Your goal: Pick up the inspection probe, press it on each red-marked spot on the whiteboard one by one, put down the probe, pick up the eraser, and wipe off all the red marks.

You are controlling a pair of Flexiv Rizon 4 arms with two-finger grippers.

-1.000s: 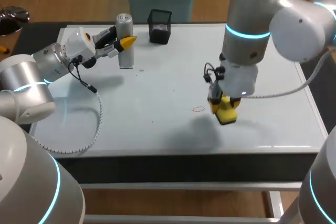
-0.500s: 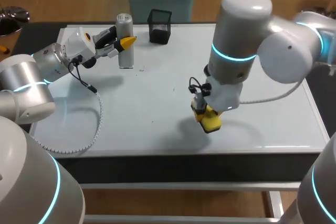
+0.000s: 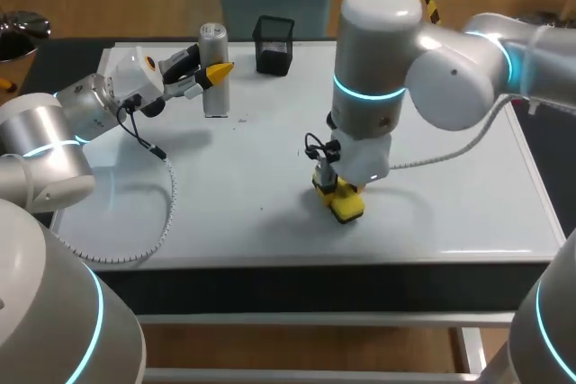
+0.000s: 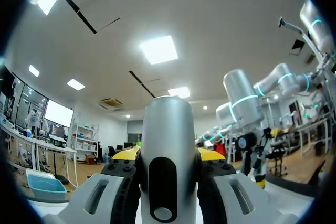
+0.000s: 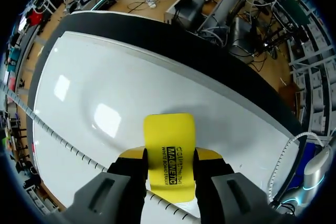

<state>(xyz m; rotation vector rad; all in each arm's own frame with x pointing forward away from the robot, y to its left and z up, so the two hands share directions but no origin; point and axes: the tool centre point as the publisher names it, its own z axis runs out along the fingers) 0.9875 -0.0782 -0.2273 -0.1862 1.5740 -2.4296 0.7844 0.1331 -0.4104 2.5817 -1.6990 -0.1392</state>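
Note:
The silver inspection probe [image 3: 213, 42] is held upright in the air over the back left of the whiteboard [image 3: 450, 195]. My left gripper [image 3: 214, 72] is shut on it, and the left wrist view shows the probe [image 4: 168, 124] filling the space between the yellow tips of the left gripper [image 4: 168, 154]. Near the board's middle front, my right gripper [image 3: 335, 193] points down, shut on the yellow eraser [image 3: 346, 209], which is against the board. From the right wrist, the eraser [image 5: 169, 129] sticks out between the fingers of the right gripper [image 5: 170, 153] over the whiteboard [image 5: 105, 77]. I see no red mark.
A black mesh pen holder [image 3: 274, 45] stands at the back edge, right of the probe. My left arm's coiled cable [image 3: 166, 213] lies across the board's left front. My right arm's bulk hangs over the board's middle.
My right arm has swept the eraser leftward and toward the front, across the spot where a small red circle showed. That circle no longer shows. The left arm and probe have not moved.

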